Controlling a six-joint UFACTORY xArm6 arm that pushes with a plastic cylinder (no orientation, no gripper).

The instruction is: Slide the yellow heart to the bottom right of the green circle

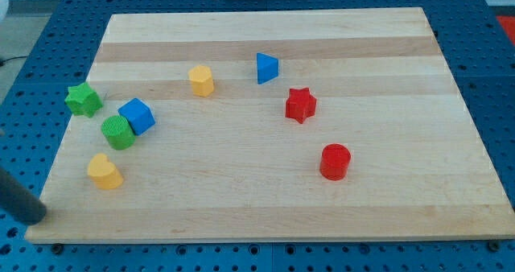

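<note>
Yellow heart: the small yellow heart-shaped block (pixel 105 171) lies near the lower left corner of the light wooden desk (pixel 386 216), flat on the surface and free on all sides.
Green circle: the round green cylinder block (pixel 118 132) stands just above the heart and slightly to the view's right of it, near but not touching.
Goal spot: the bare wood below and to the view's right of the green circle; I judge the heart needs only a short slide toward the view's right.
Blue neighbour: the blue cube block (pixel 137 115) touches the green circle on its upper right side.
End effector: my tip (pixel 34 217), the lower end of the dark rod, is at the desk's lower left edge, to the view's left of the heart and lower; it is a plain rod that holds nothing, with clear wood between it and the heart.
Key relation: the heart lies up and to the view's right from my tip, so a push from the heart's left side seems to go the wanted way.
Risk: I think a push aimed too high can drive the heart into the green circle.
Other blocks: green star block (pixel 83 100), yellow hexagon-like block (pixel 201 80), blue triangle block (pixel 266 68), red star block (pixel 300 105) and red cylinder block (pixel 335 161) are well apart from this path.
</note>
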